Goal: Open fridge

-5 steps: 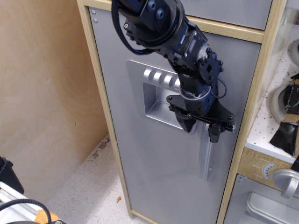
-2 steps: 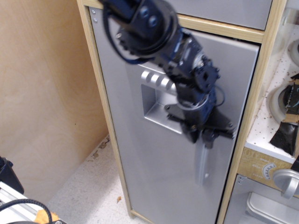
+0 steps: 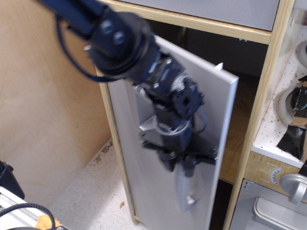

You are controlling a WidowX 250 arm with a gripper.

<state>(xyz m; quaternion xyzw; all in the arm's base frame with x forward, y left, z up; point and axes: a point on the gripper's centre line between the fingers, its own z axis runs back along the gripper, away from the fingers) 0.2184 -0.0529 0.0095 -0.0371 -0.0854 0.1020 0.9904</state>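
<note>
The fridge is a tall cabinet with a light wood frame (image 3: 265,96) and a silver-grey door (image 3: 213,110). The door stands swung out to the left, hinged at its left edge. Its right edge is clear of the frame, and the dark interior (image 3: 240,129) shows behind it. My black gripper (image 3: 180,166) sits low on the door front, shut around the top of the curved silver handle (image 3: 184,194). My arm covers the dispenser panel and the buttons.
A plywood wall (image 3: 43,96) stands close on the left. A short grey panel (image 3: 225,8) sits above the fridge. At the right are a white speckled counter (image 3: 280,129) and a small silver oven door with a round knob (image 3: 291,186). Speckled floor (image 3: 91,191) lies below.
The fridge door was shut a second ago and has swung outward to the left. My gripper moved left with the handle in it.
</note>
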